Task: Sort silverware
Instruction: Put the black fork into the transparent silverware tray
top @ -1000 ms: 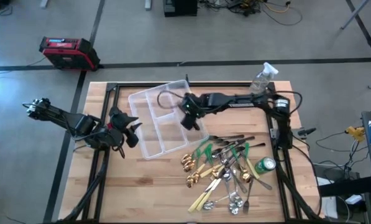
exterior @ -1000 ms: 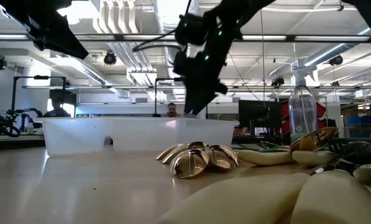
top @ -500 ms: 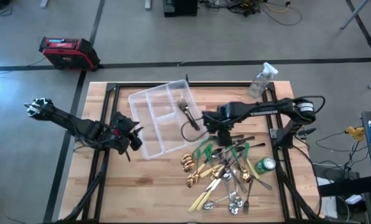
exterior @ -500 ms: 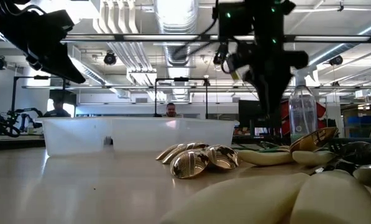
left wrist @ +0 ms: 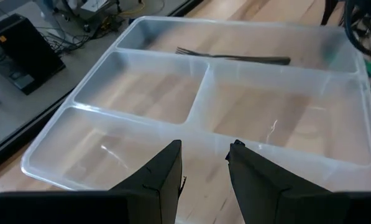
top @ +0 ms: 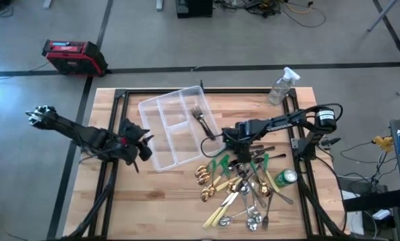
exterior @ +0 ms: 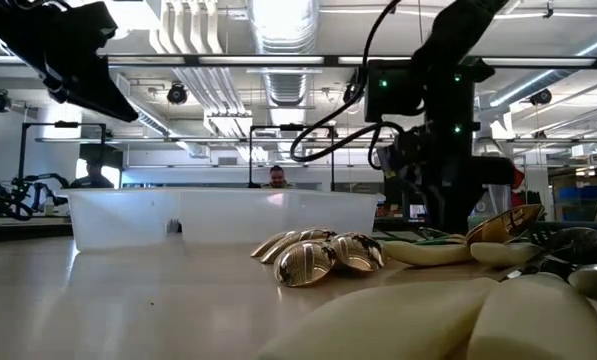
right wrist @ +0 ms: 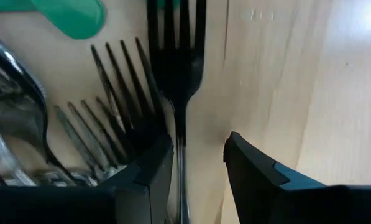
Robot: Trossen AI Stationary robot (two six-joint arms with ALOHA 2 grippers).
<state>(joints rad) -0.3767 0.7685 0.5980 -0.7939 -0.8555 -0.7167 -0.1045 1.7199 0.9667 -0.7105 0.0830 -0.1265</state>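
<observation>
The silverware (top: 243, 184) lies in a heap on the wooden table's near right part: dark forks, gold spoons (exterior: 318, 255), green-handled and cream-handled pieces. My right gripper (top: 238, 146) points down over the heap's far end. It is open, and its fingers stand on either side of a dark fork's neck (right wrist: 180, 134), whose tines (right wrist: 176, 37) lie flat on the wood. Two dark forks lie in the far compartment of the clear tray (top: 146, 107). My left gripper (left wrist: 204, 146) hovers open at the tray's left side (top: 141, 144).
A green can (top: 287, 177) lies right of the heap. A clear spray bottle (top: 281, 86) stands at the far right corner. More dark forks (right wrist: 117, 106) and a green handle (right wrist: 73, 15) crowd beside the right gripper. Bare wood lies near the tray's near side (top: 153, 201).
My right gripper has left the tray, swung toward the table's right and near edge, and sunk over the far end of the heap, rolling as it went. With the gripper gone, two dark forks show lying in the tray's far compartment.
</observation>
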